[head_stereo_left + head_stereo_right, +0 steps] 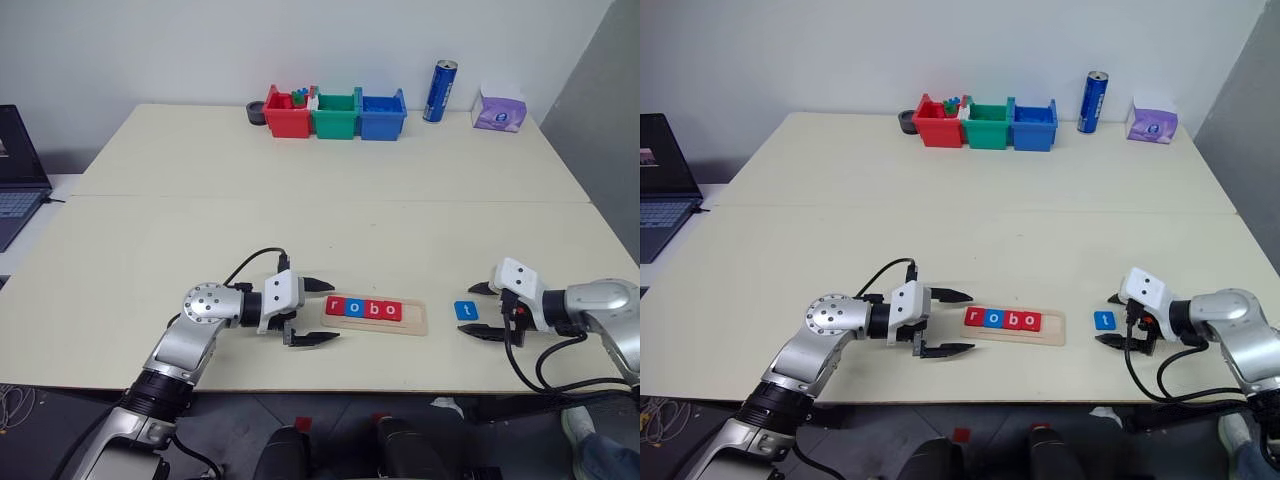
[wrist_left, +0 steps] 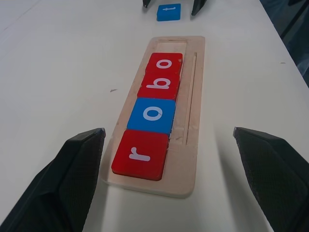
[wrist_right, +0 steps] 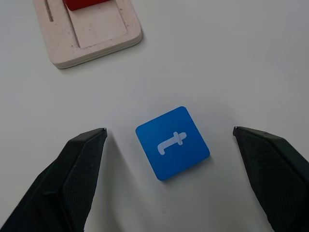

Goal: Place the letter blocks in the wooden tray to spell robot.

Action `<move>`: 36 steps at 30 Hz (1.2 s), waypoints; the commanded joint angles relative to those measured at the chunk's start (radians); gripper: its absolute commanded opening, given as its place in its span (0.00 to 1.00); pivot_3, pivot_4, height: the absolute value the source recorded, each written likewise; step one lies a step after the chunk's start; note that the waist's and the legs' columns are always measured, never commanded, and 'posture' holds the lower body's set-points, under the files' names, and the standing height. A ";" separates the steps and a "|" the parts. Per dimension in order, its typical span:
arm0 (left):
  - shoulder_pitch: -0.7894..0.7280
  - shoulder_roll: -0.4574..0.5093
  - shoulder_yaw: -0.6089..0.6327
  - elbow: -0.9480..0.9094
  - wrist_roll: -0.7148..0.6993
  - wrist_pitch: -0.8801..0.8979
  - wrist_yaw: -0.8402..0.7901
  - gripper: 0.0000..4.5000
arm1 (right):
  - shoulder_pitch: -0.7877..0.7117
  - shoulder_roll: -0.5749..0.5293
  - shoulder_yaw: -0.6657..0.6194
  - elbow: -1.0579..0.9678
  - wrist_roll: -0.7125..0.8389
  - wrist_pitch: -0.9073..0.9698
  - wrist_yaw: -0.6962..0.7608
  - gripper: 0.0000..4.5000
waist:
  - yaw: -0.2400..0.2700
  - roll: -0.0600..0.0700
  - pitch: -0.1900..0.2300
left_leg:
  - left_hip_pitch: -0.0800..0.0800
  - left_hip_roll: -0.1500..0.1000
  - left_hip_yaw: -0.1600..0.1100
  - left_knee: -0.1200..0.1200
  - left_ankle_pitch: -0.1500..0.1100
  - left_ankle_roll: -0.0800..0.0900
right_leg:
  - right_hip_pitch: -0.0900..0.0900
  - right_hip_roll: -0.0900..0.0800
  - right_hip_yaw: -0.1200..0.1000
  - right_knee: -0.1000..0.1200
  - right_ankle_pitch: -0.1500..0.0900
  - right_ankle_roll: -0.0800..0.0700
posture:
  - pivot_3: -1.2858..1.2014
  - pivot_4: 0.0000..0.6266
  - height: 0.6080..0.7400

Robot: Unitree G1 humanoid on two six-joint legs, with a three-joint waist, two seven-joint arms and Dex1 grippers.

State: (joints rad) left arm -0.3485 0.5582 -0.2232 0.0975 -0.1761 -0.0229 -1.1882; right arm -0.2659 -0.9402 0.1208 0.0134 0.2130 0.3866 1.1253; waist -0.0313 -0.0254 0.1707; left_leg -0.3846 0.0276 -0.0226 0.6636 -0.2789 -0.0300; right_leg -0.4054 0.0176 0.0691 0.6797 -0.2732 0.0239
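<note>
My left gripper (image 1: 314, 312) rests spread wide and empty on the cream table (image 1: 300, 200), just left of the wooden tray (image 1: 413, 319). In the tray lie four letter blocks: red r (image 1: 335, 307), blue o (image 1: 353, 308), red b (image 1: 372, 310), red o (image 1: 391, 311). Right of the tray, apart from it, the blue t block (image 1: 466, 311) lies flat between the wide-open fingers of my right gripper (image 1: 478, 311), untouched.

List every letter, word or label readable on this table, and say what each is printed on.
"r": red block, first in the wooden tray.
"o": blue block, second.
"b": red block, third.
"o": red block, fourth.
"t": blue block lying on the table, outside the tray.
Blue can and purple tissue pack: print too small to read.
</note>
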 commanded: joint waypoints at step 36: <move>0.018 0.009 0.006 -0.055 0.001 0.004 0.037 1.00 | -0.162 0.091 0.192 -0.281 -0.069 0.264 -0.054 0.32 | 0.000 0.000 0.000 | 0.000 0.000 -0.002 0.000 0.000 0.000 | 0.000 0.000 -0.001 0.001 0.001 -0.001 | 0.52 0.24 1.00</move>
State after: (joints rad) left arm -0.3278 0.5667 -0.2233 0.0699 -0.1752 -0.0073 -1.1591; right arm -0.4050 -0.8500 0.3125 -0.2597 0.1520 0.6474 1.0684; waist -0.0313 -0.0253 0.1708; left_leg -0.3848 0.0278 -0.0248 0.6641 -0.2789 -0.0300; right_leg -0.4057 0.0171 0.0684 0.6803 -0.2725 0.0228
